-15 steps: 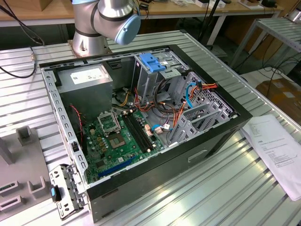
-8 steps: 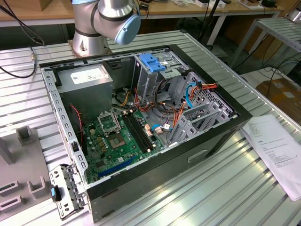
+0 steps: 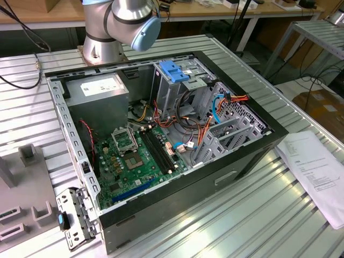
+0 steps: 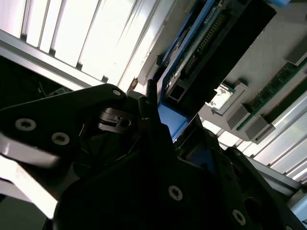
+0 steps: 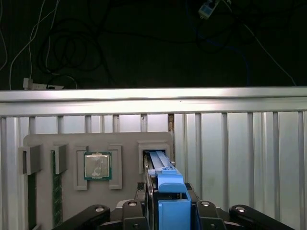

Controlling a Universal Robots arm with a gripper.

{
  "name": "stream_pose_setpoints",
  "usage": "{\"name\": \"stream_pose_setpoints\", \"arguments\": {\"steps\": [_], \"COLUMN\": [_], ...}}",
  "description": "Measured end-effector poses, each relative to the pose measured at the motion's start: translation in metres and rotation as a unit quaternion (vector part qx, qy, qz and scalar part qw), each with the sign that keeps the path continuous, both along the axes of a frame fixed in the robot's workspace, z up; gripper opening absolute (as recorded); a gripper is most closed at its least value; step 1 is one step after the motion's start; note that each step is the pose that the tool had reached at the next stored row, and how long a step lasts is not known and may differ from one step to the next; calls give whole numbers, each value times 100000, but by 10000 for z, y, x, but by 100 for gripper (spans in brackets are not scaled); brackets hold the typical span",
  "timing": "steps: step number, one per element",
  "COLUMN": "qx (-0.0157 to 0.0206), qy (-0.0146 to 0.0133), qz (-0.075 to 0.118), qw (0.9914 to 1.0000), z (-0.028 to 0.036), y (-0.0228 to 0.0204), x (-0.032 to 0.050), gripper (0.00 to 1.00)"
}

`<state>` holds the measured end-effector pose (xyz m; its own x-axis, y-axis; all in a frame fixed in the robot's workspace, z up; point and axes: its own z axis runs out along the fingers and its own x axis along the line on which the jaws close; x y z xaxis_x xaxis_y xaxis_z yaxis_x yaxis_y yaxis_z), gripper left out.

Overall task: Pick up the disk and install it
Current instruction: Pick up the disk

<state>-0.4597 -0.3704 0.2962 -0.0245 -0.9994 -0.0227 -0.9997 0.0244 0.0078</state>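
Closest to the lens, the hand (image 5: pixel 170 189) straddles the disk (image 5: pixel 160 163), which stands on edge in a pocket of the grey holder tray (image 5: pixel 129 143) at the first wrist view's lower centre; it is most likely clamped. Rigid, dense and smooth, the disk likely wants a firm hold across its blue rails, clear of its connector pins (image 4: pixel 204 36). Neighbouring pockets hold a processor chip (image 5: pixel 98 166) and memory sticks (image 5: pixel 56 191).
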Motion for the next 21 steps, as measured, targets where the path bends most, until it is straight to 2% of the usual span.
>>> {"name": "stream_pose_setpoints", "arguments": {"steps": [1, 17, 21], "qx": [1, -9, -13], "qy": [-2, -18, -23], "qz": [-2, 1, 0], "qw": [100000, 100000, 100000], "z": [0, 1, 57], "y": [0, 0, 0], "x": [0, 0, 0], "gripper": [37, 37, 37]}}
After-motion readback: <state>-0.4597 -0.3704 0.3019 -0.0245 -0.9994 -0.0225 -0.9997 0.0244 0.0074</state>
